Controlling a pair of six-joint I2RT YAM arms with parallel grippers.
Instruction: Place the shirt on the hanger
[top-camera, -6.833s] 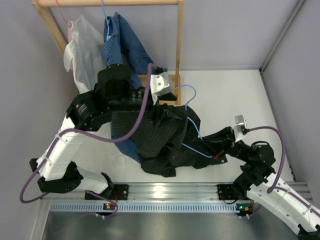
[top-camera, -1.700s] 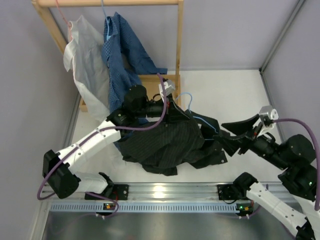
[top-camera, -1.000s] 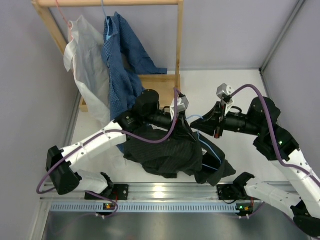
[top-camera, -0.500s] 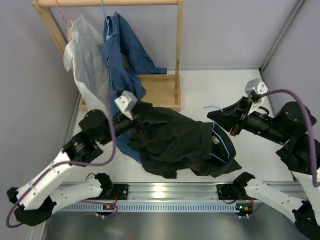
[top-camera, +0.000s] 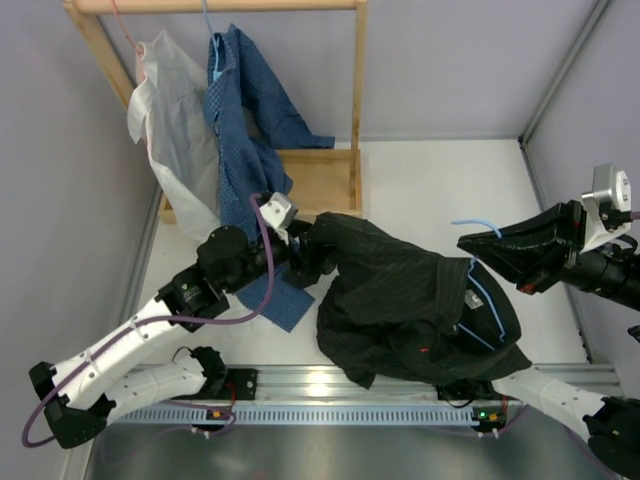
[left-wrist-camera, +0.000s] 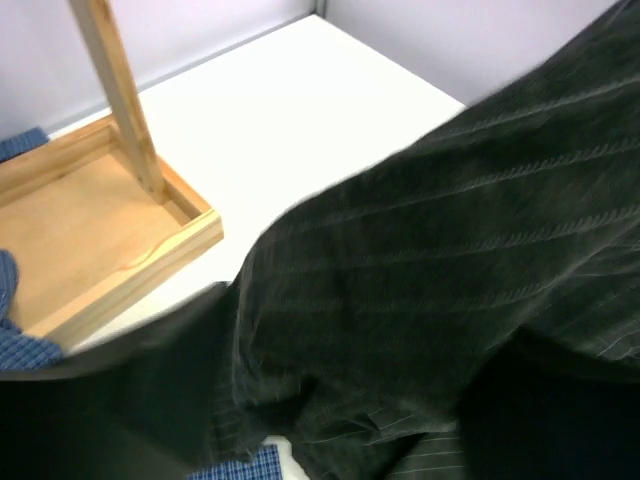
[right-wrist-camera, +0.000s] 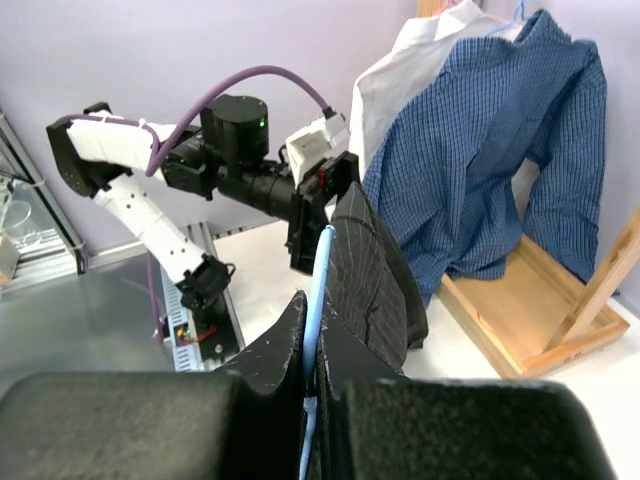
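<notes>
Bench (top-camera: 430, 180): white top, wooden garment rack (top-camera: 330, 180) at the far left with its tray base sitting on it.
Rack load: blue checked shirt (top-camera: 235, 120) and white sheer garment (top-camera: 165, 100) hang there; not part of this job.
Shirt (top-camera: 400, 300): black pinstripe, heaped mid-bench toward the near edge, spread from the left hand across to the right hand. Collar end looks lifted at the right, rest slumps on the bench.
Left arm: reaches in from near left, left hand (top-camera: 305, 258) at the shirt's far-left edge, jaws wide apart, nothing held. Its wrist view shows pinstripe cloth just ahead of the fingers; can't tell if it touches.
Right arm: comes in from the right edge, right hand (right-wrist-camera: 312, 350) clamped tight on the hanger wire.
Hanger (top-camera: 478, 290): light-blue wire, hook poking out far-right of the shirt, one shoulder run visible inside the collar area. How much of the frame is inside the shirt is hidden by cloth.
Step in hand: threading hanger into the shirt. One side looks seated, the left hand is free for a new grab.
Progress: roughly midway, judging by the bunched body and no clean drape.
Next move needs: left hand picks up the loose collar or shoulder edge and pulls it over the free hanger end while the right hand holds the wire steady.
Risk: thin wire could twist in the pinch, and the cloth could slide off the seated side.
</notes>
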